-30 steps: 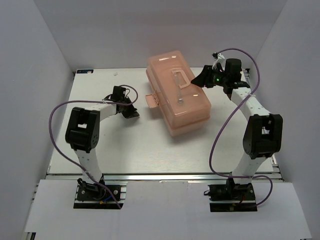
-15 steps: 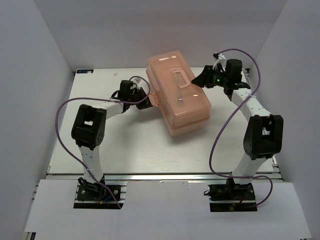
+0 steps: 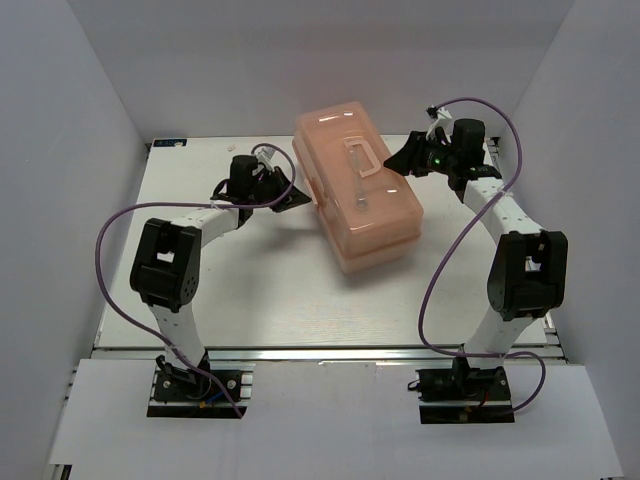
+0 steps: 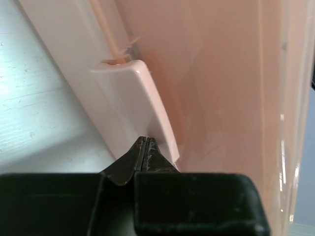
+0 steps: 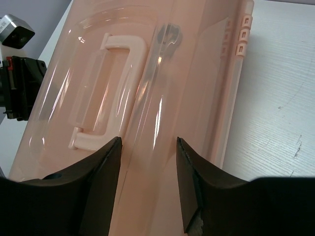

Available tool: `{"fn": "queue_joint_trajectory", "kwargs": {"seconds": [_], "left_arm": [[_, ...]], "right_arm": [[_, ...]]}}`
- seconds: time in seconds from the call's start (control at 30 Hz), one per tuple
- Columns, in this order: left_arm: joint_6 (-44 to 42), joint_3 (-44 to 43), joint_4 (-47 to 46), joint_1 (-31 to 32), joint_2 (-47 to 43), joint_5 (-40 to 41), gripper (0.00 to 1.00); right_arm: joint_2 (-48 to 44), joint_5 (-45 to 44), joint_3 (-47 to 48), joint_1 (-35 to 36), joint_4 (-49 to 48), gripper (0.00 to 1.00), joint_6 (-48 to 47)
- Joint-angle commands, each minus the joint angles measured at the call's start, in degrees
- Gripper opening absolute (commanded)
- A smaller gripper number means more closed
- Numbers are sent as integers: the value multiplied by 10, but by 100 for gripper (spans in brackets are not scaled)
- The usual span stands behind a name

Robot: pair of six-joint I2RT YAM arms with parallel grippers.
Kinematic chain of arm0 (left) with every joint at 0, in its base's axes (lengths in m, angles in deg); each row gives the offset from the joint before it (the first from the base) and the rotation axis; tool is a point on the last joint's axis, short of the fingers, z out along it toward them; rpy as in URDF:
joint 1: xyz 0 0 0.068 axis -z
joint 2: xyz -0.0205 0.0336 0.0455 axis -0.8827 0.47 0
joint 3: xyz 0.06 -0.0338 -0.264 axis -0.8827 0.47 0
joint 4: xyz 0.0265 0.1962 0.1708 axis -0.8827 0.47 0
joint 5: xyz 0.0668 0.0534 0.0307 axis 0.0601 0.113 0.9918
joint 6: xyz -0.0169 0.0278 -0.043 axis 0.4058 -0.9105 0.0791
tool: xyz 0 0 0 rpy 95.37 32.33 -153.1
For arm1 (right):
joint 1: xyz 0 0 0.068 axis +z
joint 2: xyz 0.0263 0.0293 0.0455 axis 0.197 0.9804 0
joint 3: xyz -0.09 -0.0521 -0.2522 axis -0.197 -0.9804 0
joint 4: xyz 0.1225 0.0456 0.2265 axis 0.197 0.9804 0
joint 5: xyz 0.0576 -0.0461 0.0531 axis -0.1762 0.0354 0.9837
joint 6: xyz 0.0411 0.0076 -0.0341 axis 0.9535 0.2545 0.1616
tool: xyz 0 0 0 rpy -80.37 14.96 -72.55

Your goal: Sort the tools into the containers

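toolbox (image 3: 358,195): lid (image 5: 206,73) down, upper centre of top view; contents hidden except 1 hazy ring-ended wrench (image 5: 167,35) seen through lid | left end effector (image 4: 146,143): fingers pressed together, empty, tips at latch (image 4: 140,93) | right end effector (image 5: 147,145): half open, closed on lid's edge, beside handle (image 5: 106,88), fingers cut off at frame bottom | white tabletop (image 3: 250,290), pale grey walls (image 3: 60,150)

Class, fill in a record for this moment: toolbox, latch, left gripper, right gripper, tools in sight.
toolbox: pink toolbox, lid down
latch: latch folded near the box wall
left gripper: left gripper shut, tips at the latch's free edge
right gripper: right gripper half open, closed on the lid's edge beside the handle
tools in sight: one silver wrench under the clear lid
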Motion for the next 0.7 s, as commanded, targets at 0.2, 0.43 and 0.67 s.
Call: {"fn": "queue_joint_trajectory", "kwargs": {"seconds": [0.2,0.43,0.67], "left_arm": [[-6,-16,25,11,3,18,0],[60,-26,-76,5,69,-55,0],[130,-47,-171,5,128,-126,0]], "right_arm": [[-16,21,-23,3,57,41,-25],[-10,26,-17,2,57,41,-25],[-4,33,-18,5,62,41,-28]]}}
